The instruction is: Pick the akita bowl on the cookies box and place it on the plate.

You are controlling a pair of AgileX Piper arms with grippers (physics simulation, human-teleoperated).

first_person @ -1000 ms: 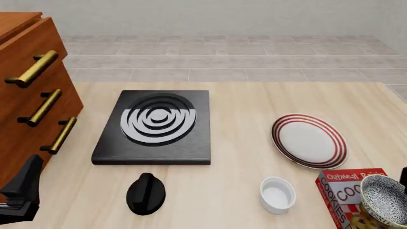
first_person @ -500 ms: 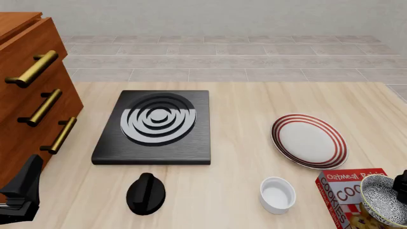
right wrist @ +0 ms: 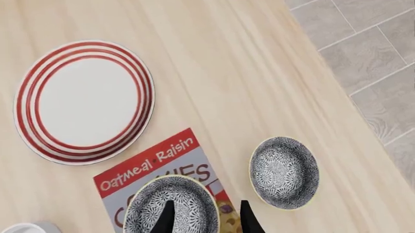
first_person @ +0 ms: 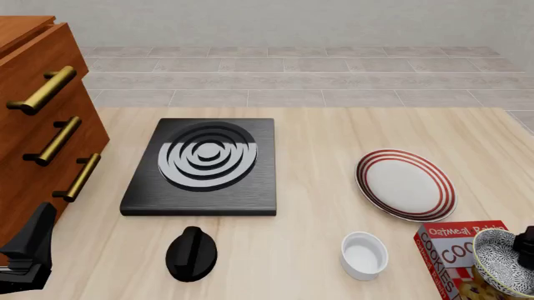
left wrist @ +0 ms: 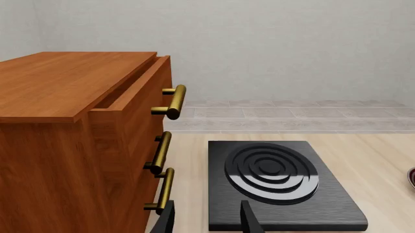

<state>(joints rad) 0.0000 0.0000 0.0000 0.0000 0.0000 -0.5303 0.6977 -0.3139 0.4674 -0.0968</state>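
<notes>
The akita bowl [first_person: 506,262] sits on the cookies box [first_person: 454,249], a red carton lying flat at the near right corner of the worktop [first_person: 334,137], both cut by the front view's frame there. The right gripper [right wrist: 205,218] hangs directly over the bowl's rim, its two dark fingers parted with the thin light rim between them, not visibly pinching it; in the front view only a black piece of this arm shows at the bowl's right side. The bowl's inside is dark with dense black-and-white speckle. A second speckled bowl [right wrist: 284,173] rests on bare wood just beside the carton, towards the worktop's right edge, where grey floor tiles begin. The plate [first_person: 406,184], white with red concentric rings, lies flat behind the box, near it but apart, with bare pale wood around it. A plain white ramekin [first_person: 364,254] stands left of the box. The black stove slab [first_person: 202,165] with grey rings lies mid-worktop, a black knob [first_person: 192,252] in front of it. The left gripper [left wrist: 206,219], fingers apart and holding nothing, hovers by the wooden drawer cabinet [first_person: 37,125] with brass handles at the left edge.
</notes>
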